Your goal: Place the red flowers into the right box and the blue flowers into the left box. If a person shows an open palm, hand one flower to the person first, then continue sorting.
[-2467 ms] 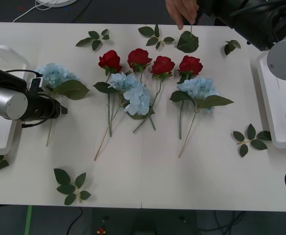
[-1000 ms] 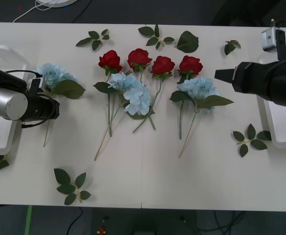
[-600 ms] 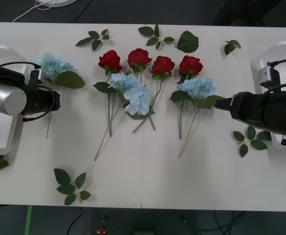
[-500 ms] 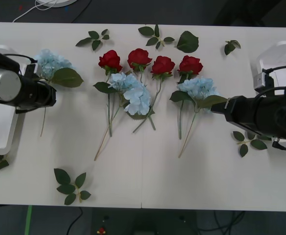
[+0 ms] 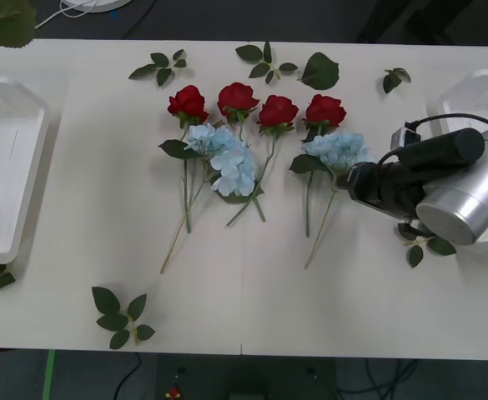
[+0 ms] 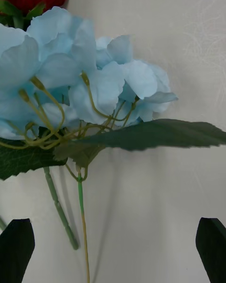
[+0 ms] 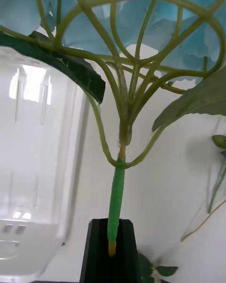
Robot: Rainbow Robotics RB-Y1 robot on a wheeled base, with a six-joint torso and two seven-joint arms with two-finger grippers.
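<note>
A white counter (image 5: 244,300) spans nearly the whole front view, its surface matte and evenly lit, with soft shadows. A thin seam runs from the middle of its near edge toward the centre. Beyond the far edge lies a dark floor, where a white cable (image 5: 60,15) curls near the far left corner. Below the near edge, a green strip (image 5: 48,375) stands against dark grey flooring.

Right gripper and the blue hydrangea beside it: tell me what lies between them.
Nothing. In the right wrist view, the open right gripper faces the blue hydrangea, its stem running down between the fingers.
</note>
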